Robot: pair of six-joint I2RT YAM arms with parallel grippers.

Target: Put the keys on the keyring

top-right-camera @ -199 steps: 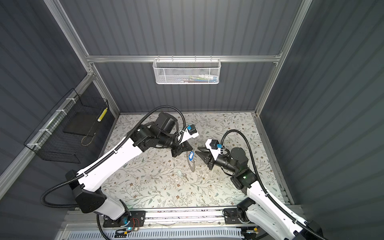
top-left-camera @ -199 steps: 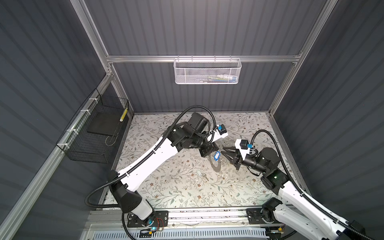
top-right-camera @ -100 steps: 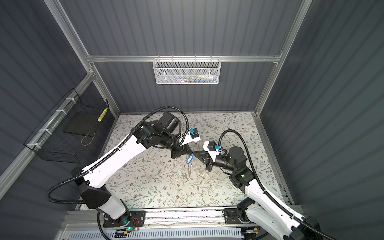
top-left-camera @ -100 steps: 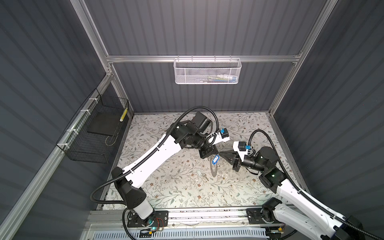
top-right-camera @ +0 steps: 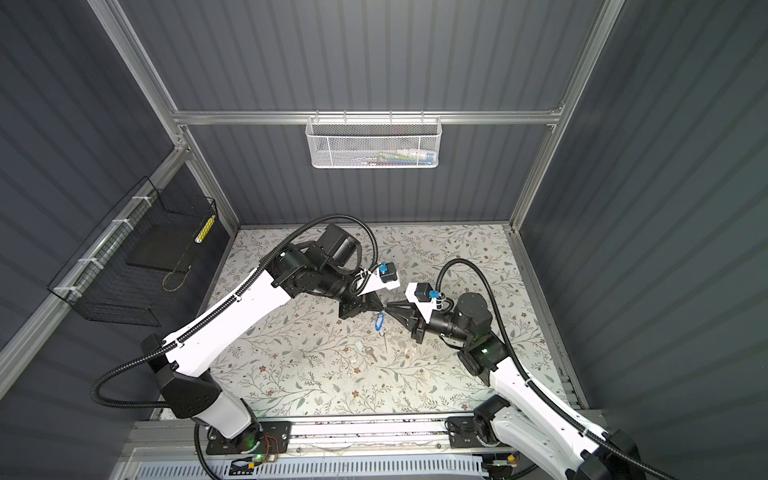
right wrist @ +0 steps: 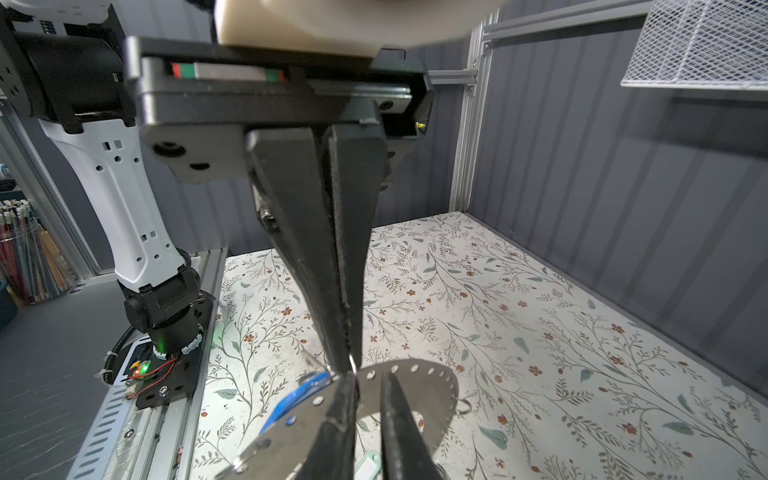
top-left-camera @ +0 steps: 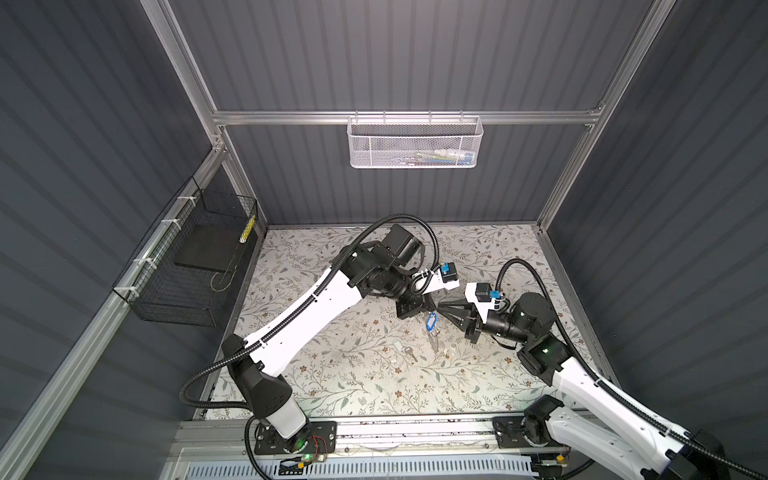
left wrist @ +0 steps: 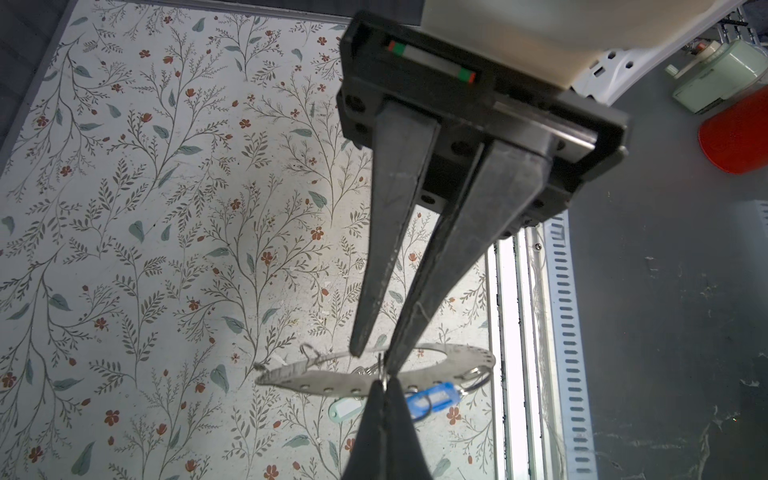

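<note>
Both grippers meet tip to tip above the middle of the mat. My left gripper is shut on the band of the keyring, a flat grey ring with small holes round its rim. In both top views the keyring hangs edge-on. My right gripper is closing on a small wire ring at the keyring's rim. The blue-headed key hangs from another wire ring, at the keyring's end. The whitish-headed key lies on the mat below.
A third small wire ring hangs from the keyring's rim. A white mesh basket hangs on the back wall and a black wire basket on the left wall. The arms' base rail runs along the mat's front edge.
My right gripper has stayed close to the left gripper's tips and its jaws have closed further. The left gripper has kept hold of the keyring, and the blue key hangs slightly lower.
</note>
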